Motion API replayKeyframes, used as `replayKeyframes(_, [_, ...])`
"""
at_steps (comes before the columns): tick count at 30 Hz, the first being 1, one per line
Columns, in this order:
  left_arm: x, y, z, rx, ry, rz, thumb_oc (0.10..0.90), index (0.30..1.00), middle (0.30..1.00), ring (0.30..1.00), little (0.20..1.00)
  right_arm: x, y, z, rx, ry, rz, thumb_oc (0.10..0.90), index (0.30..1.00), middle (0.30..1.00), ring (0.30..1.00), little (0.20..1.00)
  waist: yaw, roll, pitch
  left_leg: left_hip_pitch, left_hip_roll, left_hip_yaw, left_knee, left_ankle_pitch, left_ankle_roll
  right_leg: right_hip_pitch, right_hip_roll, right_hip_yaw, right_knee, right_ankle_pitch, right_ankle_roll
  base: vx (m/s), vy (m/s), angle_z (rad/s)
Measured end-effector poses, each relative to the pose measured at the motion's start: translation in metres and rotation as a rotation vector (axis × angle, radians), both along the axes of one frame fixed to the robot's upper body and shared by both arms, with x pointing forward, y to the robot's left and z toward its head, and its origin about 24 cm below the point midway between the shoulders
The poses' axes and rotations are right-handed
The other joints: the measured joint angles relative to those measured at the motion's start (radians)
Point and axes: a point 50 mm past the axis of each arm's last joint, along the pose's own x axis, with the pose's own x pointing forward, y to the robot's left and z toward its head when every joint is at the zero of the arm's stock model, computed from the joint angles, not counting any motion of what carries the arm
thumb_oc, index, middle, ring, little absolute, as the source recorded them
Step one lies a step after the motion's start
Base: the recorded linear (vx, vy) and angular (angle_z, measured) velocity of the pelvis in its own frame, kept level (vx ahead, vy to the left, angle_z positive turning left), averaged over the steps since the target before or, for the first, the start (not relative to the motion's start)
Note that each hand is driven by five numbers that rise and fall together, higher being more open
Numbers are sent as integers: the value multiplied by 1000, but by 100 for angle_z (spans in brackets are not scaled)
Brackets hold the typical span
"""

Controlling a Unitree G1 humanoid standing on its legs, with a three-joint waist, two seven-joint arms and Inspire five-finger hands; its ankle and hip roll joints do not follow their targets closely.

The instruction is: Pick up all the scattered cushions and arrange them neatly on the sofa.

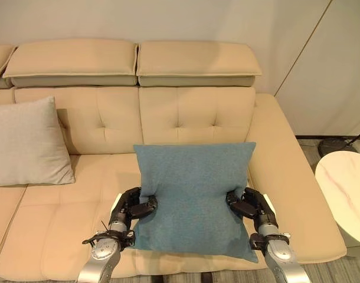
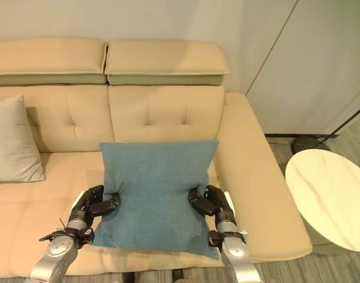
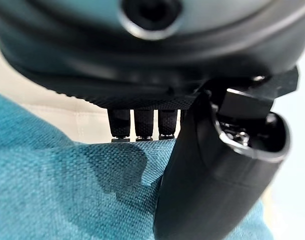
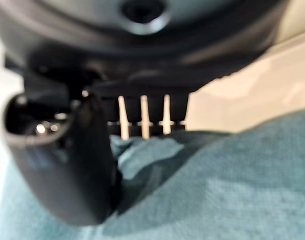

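The left hand (image 1: 131,207) pinches the left edge of the teal cushion (image 1: 195,191), thumb on the front of the fabric and fingers (image 3: 137,125) curled behind it. The right hand (image 1: 249,205) grips the cushion's right edge the same way, its thumb pressed into the cloth so that the fabric bunches at each side. Between the two hands the teal cushion stands nearly upright over the front part of the beige sofa (image 1: 286,171), in front of the sofa's right-hand back panel, its upper corners flaring wider than its pinched middle and its lower edge near the seat's front rim. Well to the left of the teal cushion, a grey cushion (image 1: 26,142) leans against the sofa's backrest with its bottom edge on the seat. Right of the sofa's arm, a round white marble-patterned table (image 2: 327,197) stands on the floor.
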Motion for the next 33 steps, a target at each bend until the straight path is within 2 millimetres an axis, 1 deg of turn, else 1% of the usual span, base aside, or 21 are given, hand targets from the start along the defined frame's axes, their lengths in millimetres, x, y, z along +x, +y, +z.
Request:
replayKeyframes(2, [3,-1,4,12,-23,19,400,300,300,300,300,9,2,9,-29,-41,2,400,300,300,300,300,2,-6,-3,-24,2,6,1,12,0,-28,0,10,0,11,2,-63,-1,-11])
replayKeyframes(4, [3,-1,4,21,-23,30,400,300,300,300,300,10,5,12,-46,-55,6,400,300,300,300,300,5,-10,-8,-26,3,6,1,12,1,-30,1,10,0,11,2,-132,-16,-5])
replayKeyframes(6, [17,-3,15,62,-75,55,400,300,300,300,300,24,11,25,-105,-114,14,400,300,300,300,300,0,-10,-20,-81,5,6,1,27,2,-85,2,10,0,23,1,-95,-14,1])
replayKeyframes(8, [43,-9,38,85,-172,83,400,300,300,300,300,43,13,48,-143,-210,-16,400,300,300,300,300,-1,-8,-19,-150,8,-14,2,52,4,-146,5,-8,0,39,-2,-169,-23,19])
replayKeyframes(10, [54,-13,46,109,-208,99,400,300,300,300,300,53,16,57,-170,-250,-35,400,300,300,300,300,2,-5,-20,-162,9,-17,2,59,4,-155,6,-11,0,41,0,-134,-19,15])
replayKeyframes(11, [75,-18,61,134,-266,118,400,300,300,300,300,71,20,74,-218,-314,-42,400,300,300,300,300,2,8,-23,-205,10,-27,2,69,2,-195,8,-19,0,48,1,-140,-19,11])
replayKeyframes(12, [87,-21,77,139,-319,135,400,300,300,300,300,85,24,91,-230,-368,-53,400,300,300,300,300,1,16,-22,-246,13,-30,2,80,3,-234,10,-23,0,59,-2,-92,-12,10])
replayKeyframes(14, [106,-25,105,136,-408,163,400,300,300,300,300,100,25,116,-242,-446,-84,400,300,300,300,300,6,26,-19,-297,15,-41,2,98,0,-280,14,-33,1,73,-5,-81,-13,11])
replayKeyframes(16, [113,-24,113,156,-434,184,400,300,300,300,300,105,27,123,-258,-467,-94,400,300,300,300,300,13,27,-19,-299,17,-43,2,99,0,-281,16,-34,0,73,-5,-37,-6,5])
replayKeyframes(17, [119,-24,120,169,-452,192,400,300,300,300,300,110,28,129,-273,-483,-93,400,300,300,300,300,17,29,-19,-306,17,-43,2,99,0,-288,17,-34,0,72,-4,0,0,0])
replayKeyframes(20, [134,-26,149,201,-537,223,400,300,300,300,300,124,30,155,-308,-551,-112,400,300,300,300,300,26,35,-18,-356,19,-45,2,103,-5,-336,20,-36,1,75,-8,-29,-10,3])
replayKeyframes(21, [135,-25,152,221,-552,230,400,300,300,300,300,126,31,157,-315,-558,-118,400,300,300,300,300,27,35,-18,-359,19,-46,2,103,-5,-338,18,-36,1,75,-8,-44,-18,5])
replayKeyframes(23, [143,-23,163,314,-586,249,400,300,300,300,300,135,33,167,-387,-579,-124,400,300,300,300,300,27,35,-18,-375,19,-50,2,104,-6,-353,18,-37,1,75,-8,0,0,0])
replayKeyframes(25, [147,-21,179,359,-641,274,400,300,300,300,300,138,36,180,-415,-626,-138,400,300,300,300,300,27,35,-18,-398,19,-52,2,104,-6,-375,19,-37,1,75,-8,0,0,0])
replayKeyframes(27, [153,-22,188,402,-664,281,400,300,300,300,300,140,37,185,-443,-645,-154,400,300,300,300,300,28,35,-18,-403,20,-56,2,104,-6,-378,18,-37,1,75,-8,-43,-7,5])
replayKeyframes(29, [157,-22,193,449,-673,291,400,300,300,300,300,145,39,188,-489,-654,-169,400,300,300,300,300,28,35,-18,-403,20,-59,2,104,-6,-378,18,-38,1,75,-8,-42,-14,4])
replayKeyframes(30, [164,-22,203,500,-685,291,400,300,300,300,300,151,39,196,-514,-662,-185,400,300,300,300,300,28,35,-18,-412,20,-65,2,104,-6,-387,19,-37,1,75,-8,-25,-14,4])
replayKeyframes(32, [166,-25,211,511,-709,290,400,300,300,300,300,153,39,202,-522,-679,-208,400,300,300,300,300,28,35,-18,-424,21,-70,2,104,-6,-397,20,-38,1,75,-8,-42,-17,6])
replayKeyframes(33, [166,-25,211,511,-709,289,400,300,300,300,300,153,38,202,-523,-680,-214,400,300,300,300,300,27,35,-18,-425,22,-71,2,104,-6,-398,20,-38,4,75,-8,-55,-29,-2])
